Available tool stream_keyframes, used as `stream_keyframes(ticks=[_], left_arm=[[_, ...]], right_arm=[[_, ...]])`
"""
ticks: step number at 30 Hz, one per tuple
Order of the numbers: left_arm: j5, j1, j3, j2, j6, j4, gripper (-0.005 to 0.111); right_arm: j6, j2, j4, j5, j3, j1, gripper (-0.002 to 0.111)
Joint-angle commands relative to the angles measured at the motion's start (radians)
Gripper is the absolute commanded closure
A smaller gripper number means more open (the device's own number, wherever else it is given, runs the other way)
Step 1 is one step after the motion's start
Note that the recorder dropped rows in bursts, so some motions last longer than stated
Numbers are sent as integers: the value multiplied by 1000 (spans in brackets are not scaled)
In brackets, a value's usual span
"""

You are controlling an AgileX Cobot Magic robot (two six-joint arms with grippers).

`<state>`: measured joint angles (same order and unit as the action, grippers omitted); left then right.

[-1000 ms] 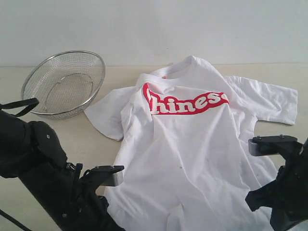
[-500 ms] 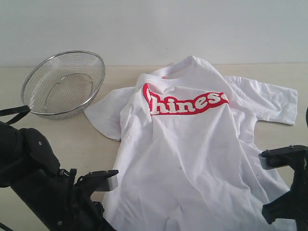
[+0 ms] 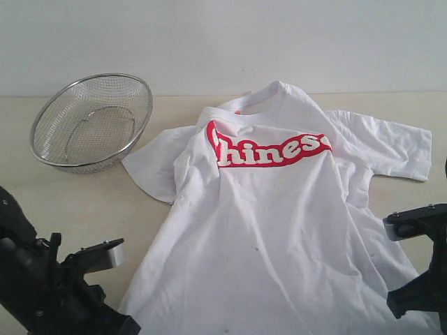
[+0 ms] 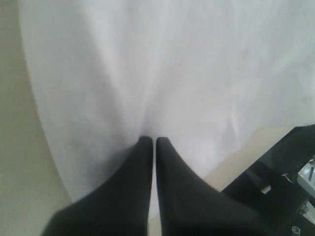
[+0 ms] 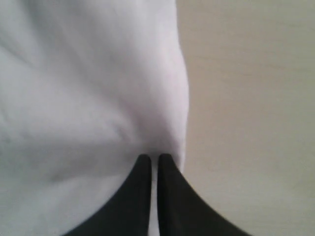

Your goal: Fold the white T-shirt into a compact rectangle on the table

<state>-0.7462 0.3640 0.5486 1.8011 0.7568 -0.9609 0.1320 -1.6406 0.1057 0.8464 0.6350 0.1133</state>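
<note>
- A steel mesh bowl (image 3: 91,122) stands tilted at the far left of the table (image 3: 70,202), right beside the shirt's nearest sleeve.
- The left arm (image 3: 42,293) sits low at the near left corner of the exterior view, just beside the shirt's lower left edge.
- In the left wrist view the left pincer (image 4: 153,140) has its two dark fingers pressed together. White cloth puckers into the tips, so it is clamped on the shirt's fabric.
- The white T-shirt (image 3: 272,230) lies chest up across the middle and right of the table, wrinkled, with the collar at the far side and both sleeves spread outward.
- Red lettering (image 3: 269,148) runs across the chest, its first letter partly lost in a fold.
- The right arm (image 3: 426,279) stands at the near right edge, over the shirt's lower right side.
- In the right wrist view the right pincer (image 5: 153,157) is likewise closed, its tips nipping the shirt at its edge, with bare table beside it.
</note>
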Motion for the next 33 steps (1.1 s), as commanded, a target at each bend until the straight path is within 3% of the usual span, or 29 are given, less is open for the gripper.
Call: stream_keyframes(ticks=[1,8,16,23,26,30,33], left_arm=[[125,-72,-18,-39,-17,85,102],[80,-91,-18,-147,-34,61,102],[73,-91,-18,-189,-17,34,102],[78,-91,-13,-189,-1,3,102],[37,-91,-3,-189,22,-37,102],[-30,-91,32,-216,100,-160,102],[-29,-91,99,-262,95,-183,102]], right_arm=[[-32,42,-36,-8,28,-5,108],[-377,97,-490,-67,28,-3,108],[-344,-24,-431,-76,-10,-3,108],[-151,-26,-205,-70,-8,-3,108],[-203,-16,-264,-63,-2,-3,108],[-385,65,-489,-63,29,-3,108],[-400,125,-509,-49,100,-3,108]])
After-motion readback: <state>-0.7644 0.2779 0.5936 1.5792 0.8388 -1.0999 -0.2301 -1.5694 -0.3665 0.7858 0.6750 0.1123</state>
